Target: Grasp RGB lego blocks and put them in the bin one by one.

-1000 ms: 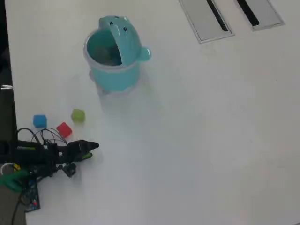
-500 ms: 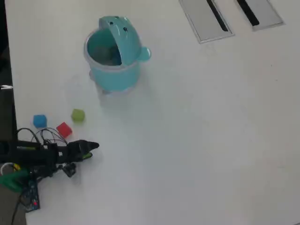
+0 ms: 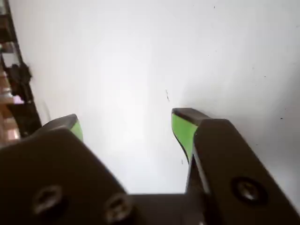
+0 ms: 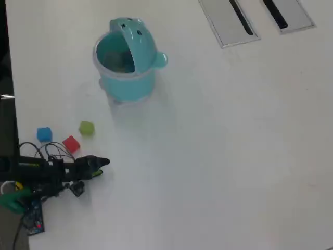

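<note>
Three small lego blocks lie on the white table at the left of the overhead view: blue, red and yellowish-green. The teal bin stands farther up, with its dome lid tipped open. My gripper lies low just below and to the right of the red block, apart from it and pointing right. In the wrist view my gripper is open. Only bare table shows between its green-faced fingertips, and no block or bin appears there.
Two grey slotted panels sit at the top right. The table's left edge runs close to the blocks and to the arm's base with its wires.
</note>
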### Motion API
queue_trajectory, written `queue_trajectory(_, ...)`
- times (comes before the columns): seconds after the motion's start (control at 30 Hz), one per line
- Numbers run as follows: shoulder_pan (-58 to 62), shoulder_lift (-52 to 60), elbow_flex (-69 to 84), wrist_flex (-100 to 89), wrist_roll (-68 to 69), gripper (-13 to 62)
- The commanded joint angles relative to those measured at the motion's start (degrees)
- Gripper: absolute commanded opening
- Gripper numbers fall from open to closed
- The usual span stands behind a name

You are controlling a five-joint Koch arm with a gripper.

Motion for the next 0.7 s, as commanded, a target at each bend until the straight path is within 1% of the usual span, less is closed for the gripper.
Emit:
queue_trajectory(0.0,0.0,2.9,4.2,3.0,-0.1,34.6)
queue_trajectory(0.3,-0.4,2.9,4.2,1.7,-1.6,34.0)
queue_trajectory(0.67,-0.4,3.3,4.1,-15.7,-10.2,33.0)
